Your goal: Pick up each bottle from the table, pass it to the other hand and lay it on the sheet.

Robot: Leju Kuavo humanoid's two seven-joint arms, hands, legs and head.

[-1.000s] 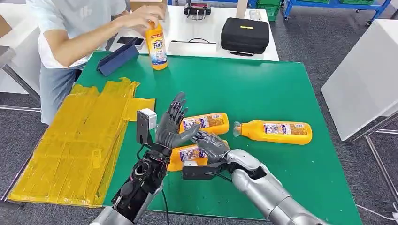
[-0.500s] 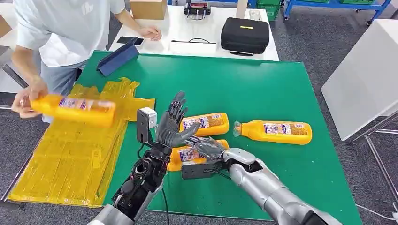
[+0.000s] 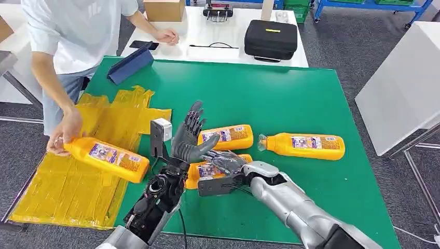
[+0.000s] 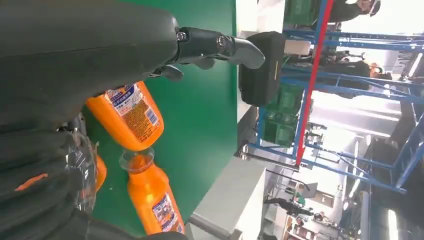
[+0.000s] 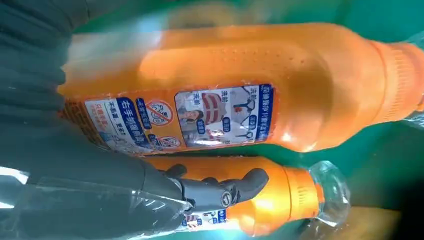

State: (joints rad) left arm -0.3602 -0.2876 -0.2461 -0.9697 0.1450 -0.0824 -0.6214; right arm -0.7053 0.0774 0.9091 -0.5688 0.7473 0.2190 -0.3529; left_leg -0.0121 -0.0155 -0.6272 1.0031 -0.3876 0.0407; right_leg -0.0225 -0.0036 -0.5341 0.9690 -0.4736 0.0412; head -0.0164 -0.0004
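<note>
**Right hand open over the nearest bottle; left hand waiting open**

The right hand (image 3: 224,161) is resting over the near bottle (image 3: 203,173), which is lying flat on the green bench (image 3: 290,98). In the right wrist view its dark fingers (image 5: 220,190) are open and stretched out, not curled around that bottle's body. The hold is not yet closed, and the bottle is not clearly off the bench.

The left hand (image 3: 190,136) is standing upright with its fingers spread wide, holding nothing. It is just beside the near bottle, on the side towards the yellow sheet (image 3: 78,171).

Taking the near bottle as the landmark:
- Its long axis is running across the bench, from the yellow sheet side towards the far edge on the robot's right.
- A second bottle (image 3: 228,136) is lying just behind it, parallel.
- A third bottle (image 3: 303,145) is lying further to the right, cap end towards the second.
- The yellow sheet is lying to the left, beyond the left hand.

The open palm of the left hand appears to be facing the right hand. The transfer therefore looks like a short sideways carry along the bottle's own axis.

A person's hand (image 3: 65,136) is holding another bottle (image 3: 106,158) over the sheet.
</note>
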